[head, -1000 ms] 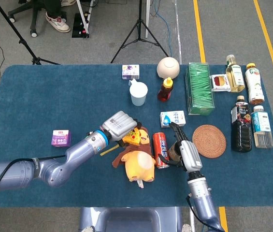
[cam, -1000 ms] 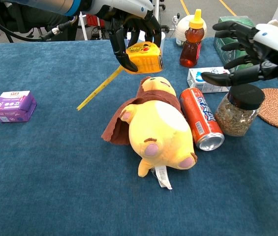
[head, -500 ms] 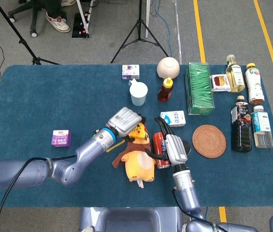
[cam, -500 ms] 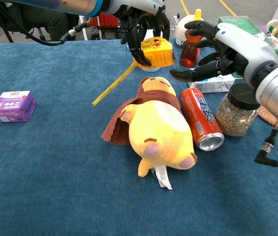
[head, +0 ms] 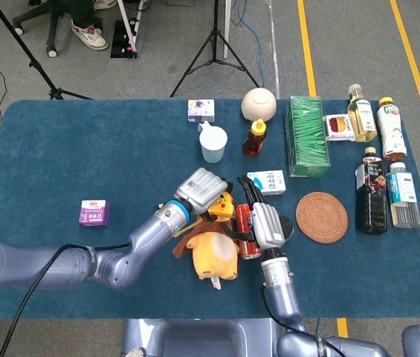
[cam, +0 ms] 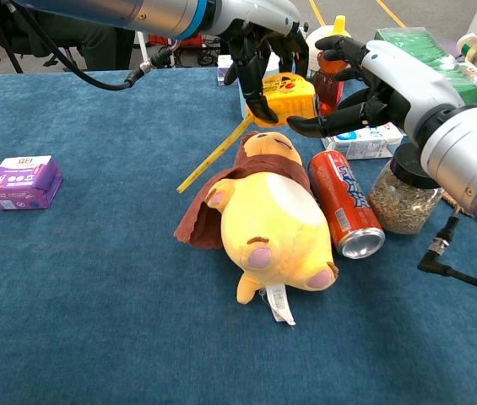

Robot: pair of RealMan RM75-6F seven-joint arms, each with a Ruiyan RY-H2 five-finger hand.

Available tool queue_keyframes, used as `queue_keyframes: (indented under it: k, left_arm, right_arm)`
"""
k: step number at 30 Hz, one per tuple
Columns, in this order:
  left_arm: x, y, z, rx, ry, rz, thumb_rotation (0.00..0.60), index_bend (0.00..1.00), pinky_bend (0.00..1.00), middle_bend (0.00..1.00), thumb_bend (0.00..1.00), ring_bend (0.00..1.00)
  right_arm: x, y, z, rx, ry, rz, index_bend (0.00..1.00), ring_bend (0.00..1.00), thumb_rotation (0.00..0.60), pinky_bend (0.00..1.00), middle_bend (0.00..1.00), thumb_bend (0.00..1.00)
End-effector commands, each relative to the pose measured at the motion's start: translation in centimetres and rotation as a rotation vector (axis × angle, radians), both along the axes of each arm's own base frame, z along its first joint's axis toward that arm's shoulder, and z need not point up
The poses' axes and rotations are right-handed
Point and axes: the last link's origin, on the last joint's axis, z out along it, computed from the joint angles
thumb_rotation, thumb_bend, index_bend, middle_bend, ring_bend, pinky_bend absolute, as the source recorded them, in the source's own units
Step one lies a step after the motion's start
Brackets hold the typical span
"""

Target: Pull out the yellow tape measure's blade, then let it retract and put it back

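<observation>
My left hand (cam: 263, 46) grips the yellow tape measure (cam: 293, 94) from above and holds it over the head of a yellow plush toy (cam: 272, 219). A length of yellow blade (cam: 213, 156) sticks out of the case and slants down to the left, its tip near the cloth. My right hand (cam: 373, 80) is just right of the case with its fingers spread and nothing in them; I cannot tell whether its thumb touches the case. In the head view the left hand (head: 204, 190) covers part of the tape measure (head: 225, 204), and the right hand (head: 263, 223) is beside it.
A red can (cam: 344, 215) lies right of the plush, with a black-lidded jar (cam: 403, 190) under my right forearm. Behind are a honey bottle (head: 255, 137), a white cup (head: 213, 143) and a small carton (head: 267, 181). A purple box (cam: 23, 181) sits far left, a round coaster (head: 321, 217) at right.
My left hand has carried the tape measure to the right, the blade trailing with it. My right hand has swung left from over the jar to beside the case.
</observation>
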Motion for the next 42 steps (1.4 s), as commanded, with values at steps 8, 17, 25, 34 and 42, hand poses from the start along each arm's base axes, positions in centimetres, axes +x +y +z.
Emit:
queue_keyframes:
  k: [8, 17, 25, 34, 42]
  left_arm:
    - [-0.1, -0.2, -0.1, -0.013, 0.006, 0.004, 0.6, 0.57, 0.56, 0.45, 0.34, 0.45]
    - [-0.7, -0.2, 0.0, -0.03, 0.04, 0.009, 0.6, 0.57, 0.56, 0.45, 0.34, 0.45]
    - [-1.2, 0.0, 0.3, -0.032, 0.048, 0.021, 0.6, 0.58, 0.56, 0.45, 0.34, 0.45]
    - [-1.4, 0.1, 0.5, -0.038, 0.047, 0.026, 0.6, 0.57, 0.56, 0.45, 0.34, 0.45]
    - [-1.7, 0.2, 0.6, -0.04, 0.046, 0.029, 0.6, 0.57, 0.56, 0.45, 0.34, 0.45]
  right_arm:
    - [0.1, -0.4, -0.2, -0.005, 0.001, -0.009, 0.0, 0.09, 0.506, 0.2, 0.04, 0.27]
    - [0.0, -0.5, -0.3, -0.014, 0.007, -0.014, 0.0, 0.09, 0.506, 0.2, 0.04, 0.27]
    - [-0.1, -0.6, -0.1, -0.019, 0.008, -0.02, 0.0, 0.09, 0.507, 0.2, 0.04, 0.28]
    - [-0.2, -0.6, -0.2, -0.02, 0.014, -0.023, 0.0, 0.09, 0.502, 0.2, 0.04, 0.29]
    - [-0.5, -0.7, -0.1, -0.02, 0.022, -0.033, 0.0, 0.1, 0.503, 0.2, 0.05, 0.33]
